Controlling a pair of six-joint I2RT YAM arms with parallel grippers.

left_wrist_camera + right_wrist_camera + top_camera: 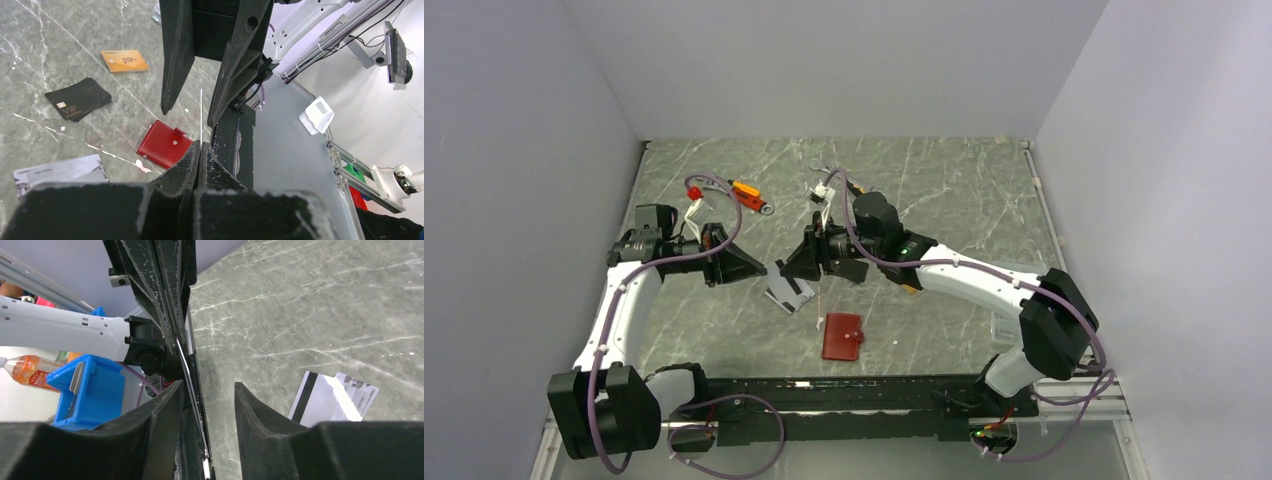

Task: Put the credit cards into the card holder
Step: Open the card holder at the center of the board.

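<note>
- Red leather-like folding card holder (842, 336) lies flat on the grey marble-patterned table (944, 190), folded shut, with its snap tab at one side. It is near the front edge, between the two arms.
- Silver-grey plastic cards with a dark stripe (789, 295) lie in a small overlapping pile near the holder's far left corner, apart from it. From above, the pile is just under the place where the two grippers meet.
- Black cards with gold "VIP" lettering (77, 98) make a loose stack on the table. One orange-gold card (124, 61) lies alone near them.
- Left gripper (199, 147) is closed and pinches a thin pale-edged card (201, 107). The card is held above the table and shows only its edge, so I cannot tell its face colour.
- Right gripper (207, 386) faces the left one. Its fingers stand apart, one on each side of this card, with a gap visible between them.
- Orange-handled wrench (749, 195) lies farther back on the table.
</note>
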